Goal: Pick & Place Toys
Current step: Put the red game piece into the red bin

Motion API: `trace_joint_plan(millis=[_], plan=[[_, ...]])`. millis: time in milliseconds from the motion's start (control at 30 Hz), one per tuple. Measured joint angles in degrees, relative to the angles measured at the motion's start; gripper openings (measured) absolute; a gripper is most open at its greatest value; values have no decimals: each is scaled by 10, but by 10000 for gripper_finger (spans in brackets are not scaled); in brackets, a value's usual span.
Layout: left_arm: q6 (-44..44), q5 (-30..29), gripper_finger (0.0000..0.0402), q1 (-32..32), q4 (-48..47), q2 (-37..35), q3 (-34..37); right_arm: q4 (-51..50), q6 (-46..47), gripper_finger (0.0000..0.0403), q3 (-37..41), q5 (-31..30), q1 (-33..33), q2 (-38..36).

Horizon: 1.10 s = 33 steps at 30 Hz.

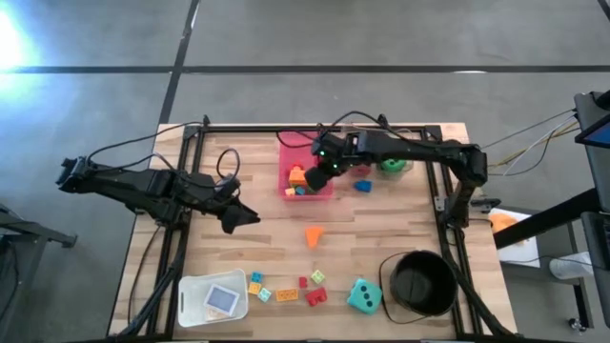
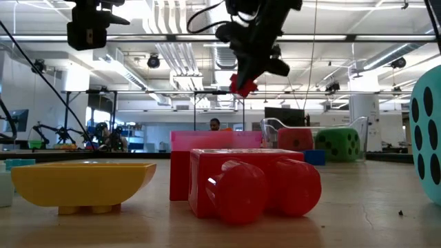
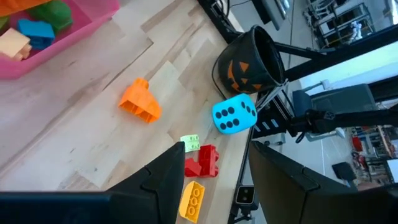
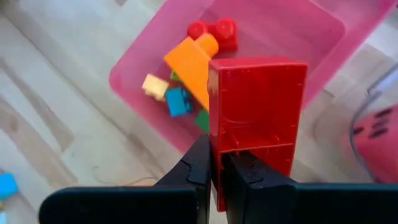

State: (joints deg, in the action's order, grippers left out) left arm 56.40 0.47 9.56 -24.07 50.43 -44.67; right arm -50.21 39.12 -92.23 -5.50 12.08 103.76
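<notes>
Right wrist view shows the right gripper (image 4: 216,168) clamped on a hollow red brick (image 4: 256,106), hanging above the pink tray (image 4: 292,28). Below it in the tray lie an orange brick (image 4: 189,62), a small red piece (image 4: 214,31), blue and cream bits. Farther out on the counter (image 1: 267,229) sit an orange wedge (image 1: 314,235), a teal die (image 1: 363,295) and a black bucket (image 1: 419,283). The left gripper (image 1: 238,217), fingers apart, waits over the counter's left side.

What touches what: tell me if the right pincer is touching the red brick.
Touching. The right wrist view shows the right pincer clamped on the red brick's wall.
</notes>
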Motion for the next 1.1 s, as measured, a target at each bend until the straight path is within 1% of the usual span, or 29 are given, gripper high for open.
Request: trace_joint_plan(millis=[200,333,433,667,800,933,1100], plan=[[21,0,181,0,-1,0,0,16,-33,11,-14,2,21,40],[28,0,181,0,-1,0,0,0,-67,11,-51,10,31,76],[36,-3,181,0,-1,0,0,-26,-95,11,-96,12,38,107],[37,-5,181,0,-2,0,0,-137,-186,11,-233,17,57,195],[37,-5,181,0,-2,0,0,-195,-212,11,-301,30,71,245],[36,-5,181,0,-8,0,0,-223,-231,11,-333,27,72,281],[37,-7,181,0,-21,0,0,-229,-237,11,-334,30,70,309]])
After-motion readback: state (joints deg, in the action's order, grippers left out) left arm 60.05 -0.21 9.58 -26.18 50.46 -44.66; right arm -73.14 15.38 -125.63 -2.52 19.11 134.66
